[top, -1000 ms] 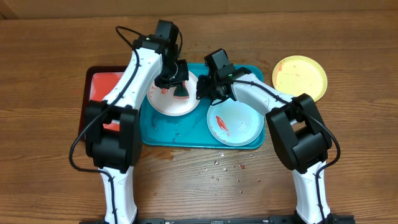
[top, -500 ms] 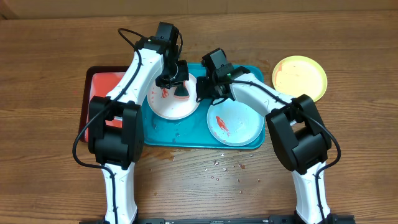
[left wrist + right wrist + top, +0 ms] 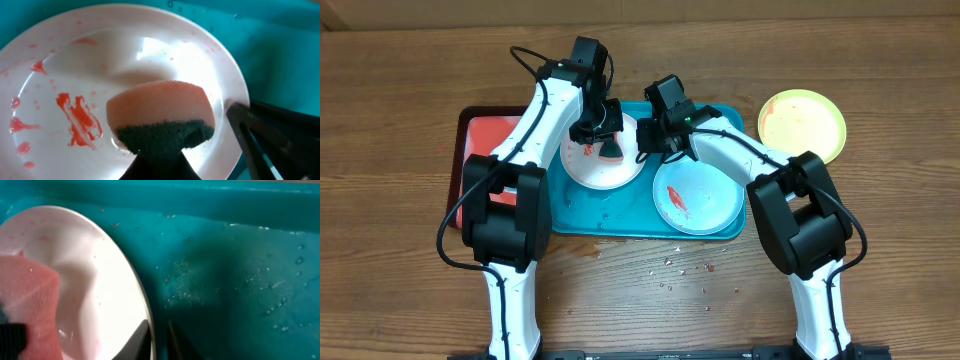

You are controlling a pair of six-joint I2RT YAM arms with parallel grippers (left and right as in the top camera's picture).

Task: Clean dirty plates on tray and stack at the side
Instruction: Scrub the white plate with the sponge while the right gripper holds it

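A white plate (image 3: 588, 172) with red sauce smears sits at the left of the teal tray (image 3: 620, 222). My left gripper (image 3: 608, 138) is shut on a pink sponge with a dark green pad (image 3: 160, 107), pressed onto the white plate (image 3: 100, 65) beside the smears. My right gripper (image 3: 159, 335) is slightly open around that plate's right rim (image 3: 145, 300), one finger on each side. A white plate with a light green rim (image 3: 705, 205) lies at the right of the tray with a red smear. A yellow-green plate (image 3: 803, 125) lies on the table at the far right.
A red tray with a dark rim (image 3: 478, 150) lies left of the teal tray, under my left arm. Small crumbs and red specks (image 3: 680, 268) are scattered on the wooden table in front of the tray. Water drops dot the tray floor (image 3: 240, 280).
My left arm has shifted slightly, with the sponge still on the white plate. My right gripper has stayed at the plate's rim.
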